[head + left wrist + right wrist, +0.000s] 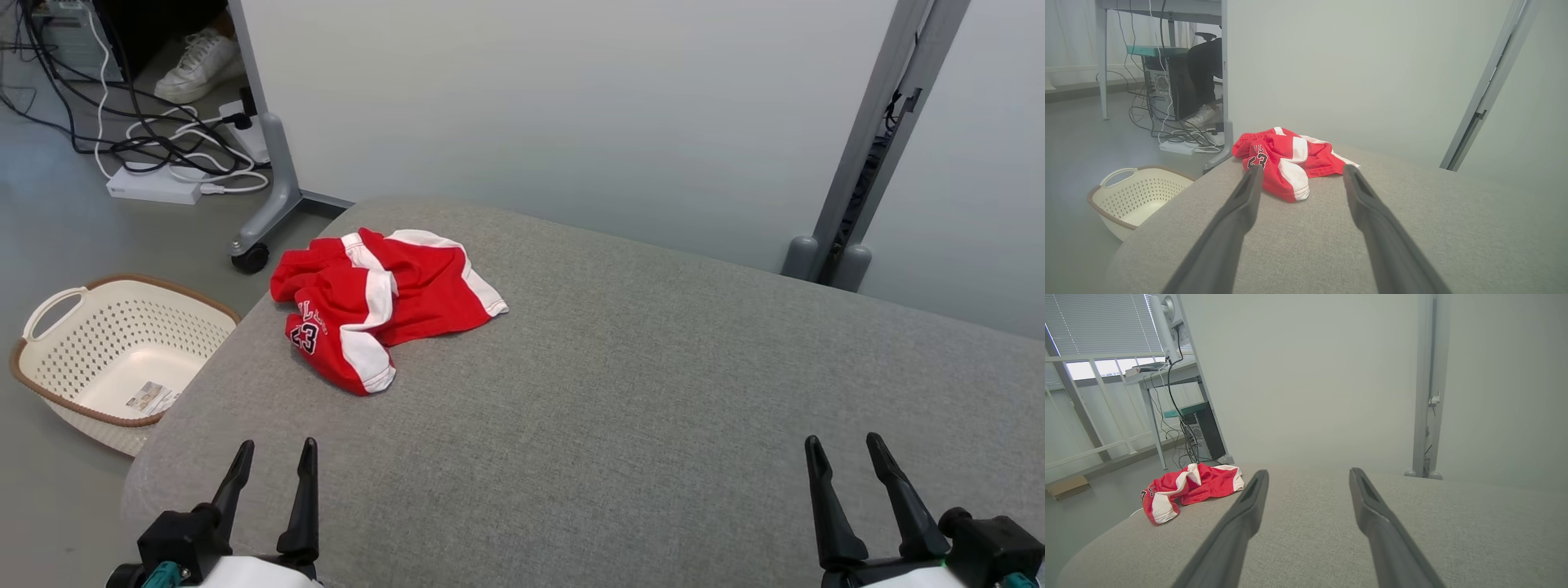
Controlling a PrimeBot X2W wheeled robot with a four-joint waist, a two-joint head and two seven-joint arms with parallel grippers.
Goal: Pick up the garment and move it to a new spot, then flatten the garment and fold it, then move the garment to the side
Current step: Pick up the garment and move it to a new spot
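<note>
Here, grey cushioned surface (637, 408), crumpled garment (384, 302), pale wall (571, 98) behind, left hand (277, 443) and right hand (842, 439) spread empty

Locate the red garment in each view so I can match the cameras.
Head view: red garment left of centre, near the grey cushion's far-left edge.
Left wrist view: near centre.
Right wrist view: lower left.
Shared landmark: the grey upright post, right of the garment in all three.

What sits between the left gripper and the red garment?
Only bare grey upholstery. In the head view the open left gripper sits short of the crumpled red garment, nothing lying between; the left wrist view shows the same.
</note>
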